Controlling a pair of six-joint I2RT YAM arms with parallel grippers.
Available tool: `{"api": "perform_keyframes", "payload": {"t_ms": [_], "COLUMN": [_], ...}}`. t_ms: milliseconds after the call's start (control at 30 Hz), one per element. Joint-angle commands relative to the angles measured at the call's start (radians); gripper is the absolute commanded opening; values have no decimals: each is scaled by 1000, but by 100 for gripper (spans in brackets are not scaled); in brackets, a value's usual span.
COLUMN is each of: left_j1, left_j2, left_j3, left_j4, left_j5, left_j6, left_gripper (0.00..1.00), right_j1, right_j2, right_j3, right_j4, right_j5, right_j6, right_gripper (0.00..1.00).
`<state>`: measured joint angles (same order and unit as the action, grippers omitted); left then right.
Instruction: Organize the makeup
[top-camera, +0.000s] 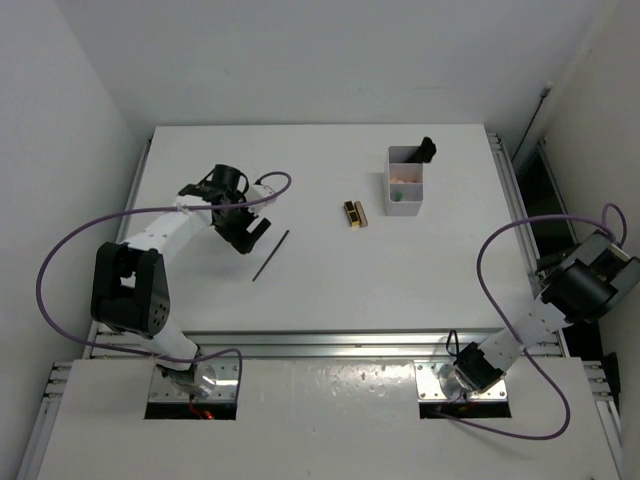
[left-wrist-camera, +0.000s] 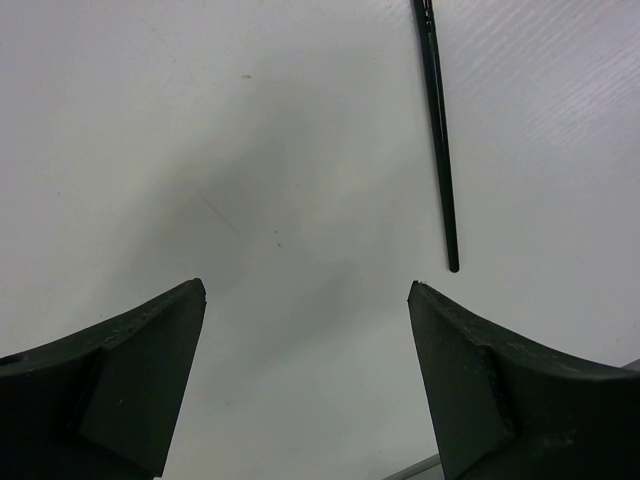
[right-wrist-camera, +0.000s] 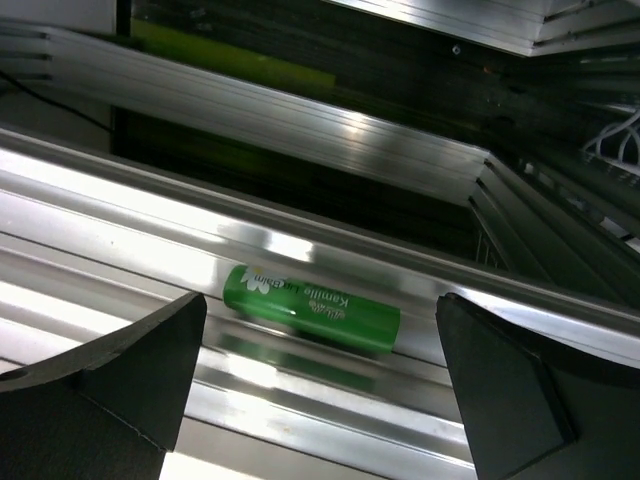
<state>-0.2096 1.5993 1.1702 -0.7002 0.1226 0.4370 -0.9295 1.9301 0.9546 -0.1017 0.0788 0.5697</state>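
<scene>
both grippers spread and empty: left gripper (top-camera: 243, 235) hovers over the table (top-camera: 320, 290) beside a thin black stick (top-camera: 270, 255), right gripper (right-wrist-camera: 320, 390) above a green tube (right-wrist-camera: 312, 308) lying in the aluminium rail (right-wrist-camera: 420, 260)

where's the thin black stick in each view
Top external: thin black stick lies slanted on the table, just right of the open left gripper.
Left wrist: upper right, running down from the top edge.
Right wrist: not in it.
Shared landmark: the left gripper's fingers.
</scene>
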Motion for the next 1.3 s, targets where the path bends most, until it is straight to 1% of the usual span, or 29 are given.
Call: {"api": "perform_keyframes", "payload": {"t_ms": [0, 233, 300, 600, 800, 967, 1067, 1100, 1167, 1200, 1267], "left_j1": [3, -7, -7, -7, -7, -7, -7, -7, -7, -7, -7], "left_j2": [-27, -9, -9, 1, 1, 1, 1, 1, 1, 1, 1], "left_j3": [46, 55, 55, 65, 75, 75, 75, 75, 75, 75, 75], "left_j4": [-15, -15, -15, -15, -15, -15, -15, -15, -15, -15, -15], "left_j5": [-1, -1, -1, -1, -1, -1, -1, -1, -1, -1, -1], "left_j6": [5, 5, 5, 5, 14, 14, 14, 23, 23, 23, 23], "left_gripper": [89, 89, 89, 89, 89, 89, 89, 89, 89, 89, 89], "right_j1": [-20, -15, -14, -3, 3, 3, 3, 3, 0, 0, 1], "right_j2": [27, 43, 44, 43, 50, 52, 53, 50, 52, 47, 46], "right_j3": [33, 62, 65, 64, 75, 65, 65, 62, 61, 59, 55], "right_j4": [20, 20, -16, -55, -69, -72, -67, -66, -66, -59, -53], "right_j5": [19, 7, 12, 2, -4, -17, -34, -36, -45, -47, -53], "right_j6": [32, 41, 47, 58, 61, 71, 70, 71, 73, 71, 70], "right_gripper": [98, 96, 95, 94, 89, 79, 74, 71, 67, 63, 59]}}
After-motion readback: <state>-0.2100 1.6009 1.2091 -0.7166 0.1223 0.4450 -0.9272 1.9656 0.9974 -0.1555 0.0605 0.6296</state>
